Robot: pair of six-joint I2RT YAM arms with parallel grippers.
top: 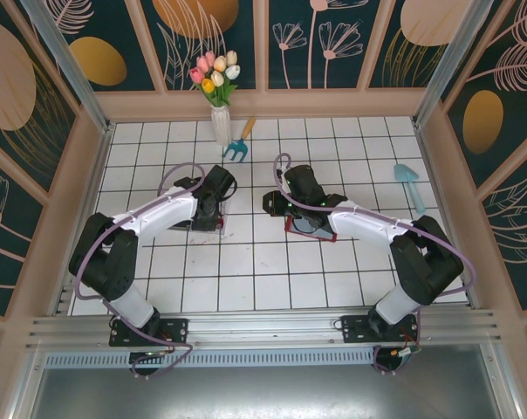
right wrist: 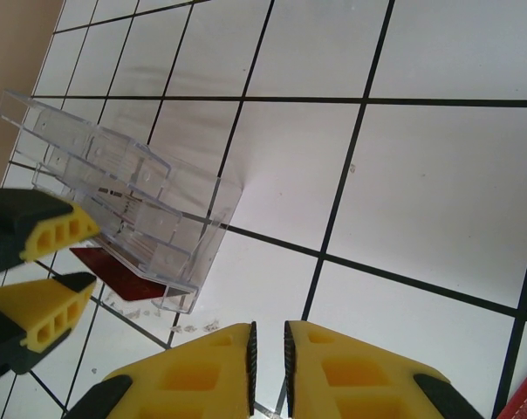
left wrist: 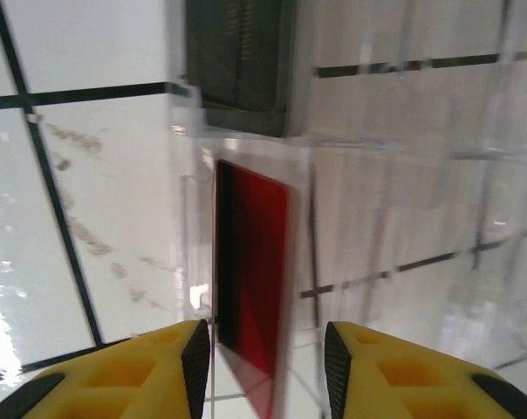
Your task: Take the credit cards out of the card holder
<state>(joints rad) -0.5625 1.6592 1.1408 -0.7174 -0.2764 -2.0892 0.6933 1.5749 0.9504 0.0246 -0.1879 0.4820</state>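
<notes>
A flat grey-blue rectangle with a red border lay on the white tiled worktop (right wrist: 438, 192) beneath your right arm, which covered most of it in the top view. The right wrist camera caught a red corner of it at the lower right.

Your right claw (right wrist: 268, 349) was clenched on nothing, its yellow pads almost touching, over bare tile near that corner. Your left claw (left wrist: 265, 367) was released, with its pads spread to either side of a flat red card (left wrist: 250, 262) standing in the card holder, a clear plastic compartment tray (right wrist: 124, 188), not visibly touching it. A dark piece (left wrist: 237, 61) sat in the slot beyond.

By its look, the holder was probably light, stiff and smooth, with open slots, and likely to slide on tile. You would have done best to pinch the red card standing in its slot with your left claw and draw it out. Cards would be stiff but slick, so a square grip across the short edge seemed safest.
</notes>
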